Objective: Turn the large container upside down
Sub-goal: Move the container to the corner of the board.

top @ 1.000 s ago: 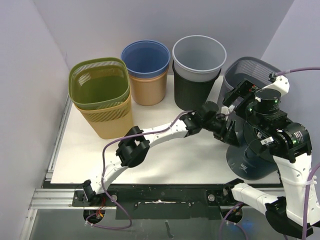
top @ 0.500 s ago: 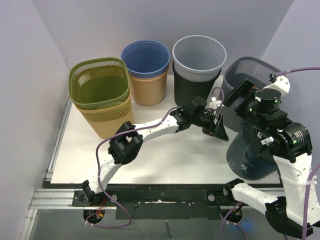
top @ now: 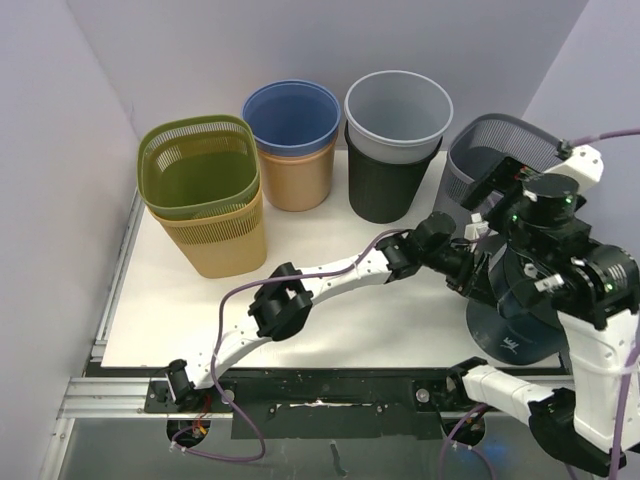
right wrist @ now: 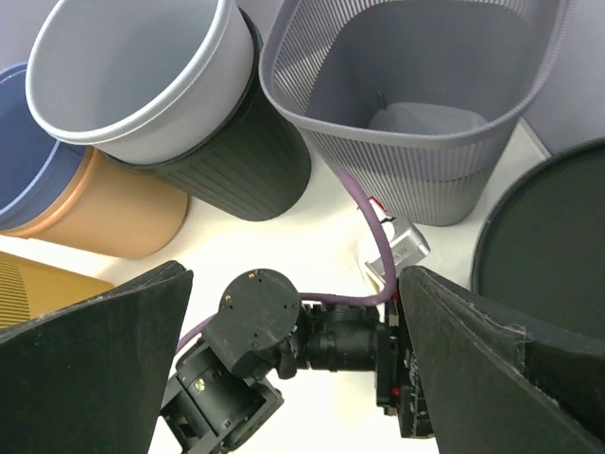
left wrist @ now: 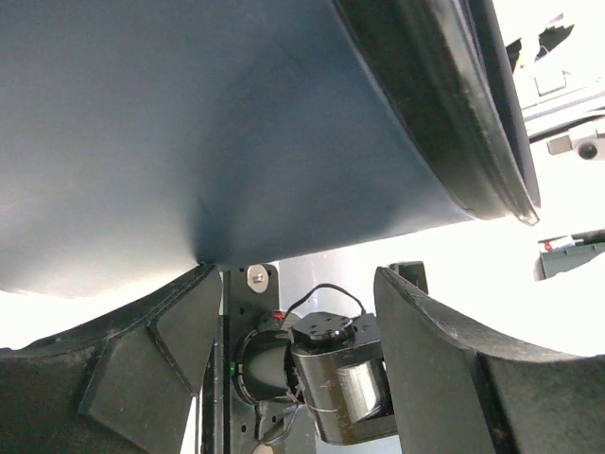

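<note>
The large dark blue container (top: 520, 325) sits at the table's front right with its wide end down, its upper part hidden under my right arm. Its wall fills the left wrist view (left wrist: 236, 123), with the thick rim at the upper right. My left gripper (top: 478, 272) is open and empty, its fingers (left wrist: 142, 359) just under the container's side (left wrist: 293, 284). My right gripper (top: 495, 190) hangs open and empty above the left wrist (right wrist: 295, 284). The container's dark round face shows at the right of that view (right wrist: 558, 246).
A grey mesh basket (top: 495, 150) stands right behind the container. Along the back stand a grey bucket in a black one (top: 397, 110), a blue bucket in an orange one (top: 292, 120) and a green basket in a yellow one (top: 200, 170). The left arm (top: 340, 270) crosses the table.
My left gripper pulled back to the left, then swung right again to the container's side. The container has shifted a little to the right. My right arm has moved slightly right.
</note>
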`<state>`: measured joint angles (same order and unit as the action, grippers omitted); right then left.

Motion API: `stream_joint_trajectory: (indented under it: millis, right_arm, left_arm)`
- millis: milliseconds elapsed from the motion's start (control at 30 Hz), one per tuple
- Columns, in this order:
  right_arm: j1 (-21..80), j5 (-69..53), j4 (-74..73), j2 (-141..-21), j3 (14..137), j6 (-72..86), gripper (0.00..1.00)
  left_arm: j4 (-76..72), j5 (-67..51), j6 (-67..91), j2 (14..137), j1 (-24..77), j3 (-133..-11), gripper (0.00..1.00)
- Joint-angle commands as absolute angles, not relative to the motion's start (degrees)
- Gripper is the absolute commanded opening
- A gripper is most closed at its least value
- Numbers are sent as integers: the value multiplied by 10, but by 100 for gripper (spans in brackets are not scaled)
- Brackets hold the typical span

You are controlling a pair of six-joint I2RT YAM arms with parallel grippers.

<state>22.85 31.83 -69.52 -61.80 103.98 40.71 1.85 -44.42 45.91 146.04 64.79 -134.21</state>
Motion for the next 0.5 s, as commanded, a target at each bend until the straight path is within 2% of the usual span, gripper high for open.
stream_joint_trajectory:
  millis: [0,100,200,467]
  right_arm:
    - [226,355,-673,-568,1035,378,98]
    - [225,340,-644,-541,986,374,98]
    - [225,352,-641,-540,979,372,98]
    - [224,345,-694,-593,1005,363,98]
  left_arm:
    - [-44,-472,484,1467,655,-1385,65]
    - [-47,-478,486,1454,652,-1375,65]
    - [-41,-481,456,1387,644,-1303,64]
    - [-164,-441,467,1092,575,-889,64]
